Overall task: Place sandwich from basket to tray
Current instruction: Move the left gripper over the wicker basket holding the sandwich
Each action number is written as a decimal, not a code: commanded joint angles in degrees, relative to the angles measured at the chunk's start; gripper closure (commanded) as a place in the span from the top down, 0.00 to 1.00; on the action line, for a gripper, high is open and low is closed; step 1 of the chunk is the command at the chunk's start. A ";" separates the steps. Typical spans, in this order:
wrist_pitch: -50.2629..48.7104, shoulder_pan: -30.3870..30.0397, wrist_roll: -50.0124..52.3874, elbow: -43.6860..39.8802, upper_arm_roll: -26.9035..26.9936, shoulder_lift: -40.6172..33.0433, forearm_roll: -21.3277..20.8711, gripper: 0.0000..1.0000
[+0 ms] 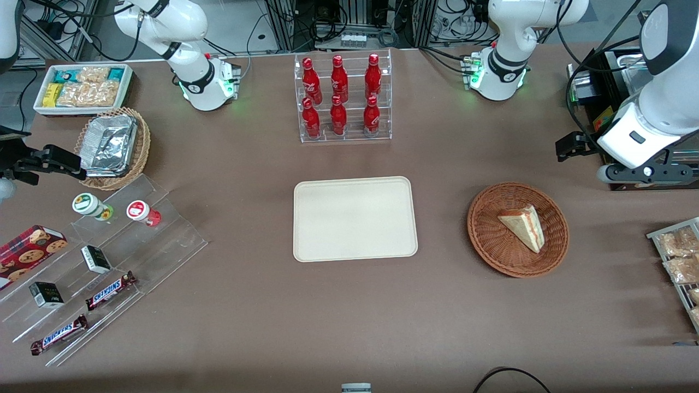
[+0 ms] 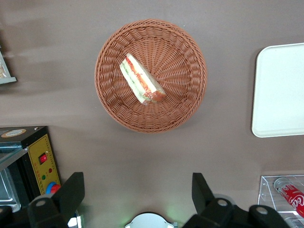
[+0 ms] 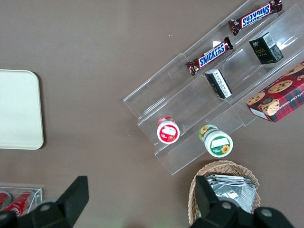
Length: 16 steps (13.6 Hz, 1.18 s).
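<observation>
— Where's the sandwich (image 2: 141, 80)?

— In the wicker basket (image 2: 190, 57), lying a little toward the basket's 3 o'clock in the front view, filling edge showing. Nothing has lifted it yet — you're at the approach step, by my reading.

— And the gripper (image 2: 137, 197)?

— Spread wide and empty, hanging high over bare table, farther from the front camera than the basket. You'll likely need to bring it over the wedge, descend, and close across the bread faces.

— Anything in your way?

— The tray (image 1: 355, 218) sits bare at the basket's 9 o'clock; the path looks open. The bottle rack (image 1: 344, 98) stands at the tray's 12 o'clock, packaged pastries (image 1: 677, 256) at the basket's 3 o'clock.
</observation>
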State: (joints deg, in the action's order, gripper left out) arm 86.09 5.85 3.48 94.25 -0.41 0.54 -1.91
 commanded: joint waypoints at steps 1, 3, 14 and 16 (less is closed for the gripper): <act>-0.66 0.65 0.30 -1.61 0.50 0.52 -0.90 1.00; -0.58 0.65 0.30 -1.52 0.50 0.78 -0.99 1.00; 17.15 0.48 5.37 12.70 1.46 0.78 -1.34 1.00; 22.25 0.48 9.34 16.13 1.46 0.95 -1.43 1.00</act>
State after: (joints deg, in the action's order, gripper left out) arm 104.12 5.80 9.00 106.90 0.62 2.15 -2.55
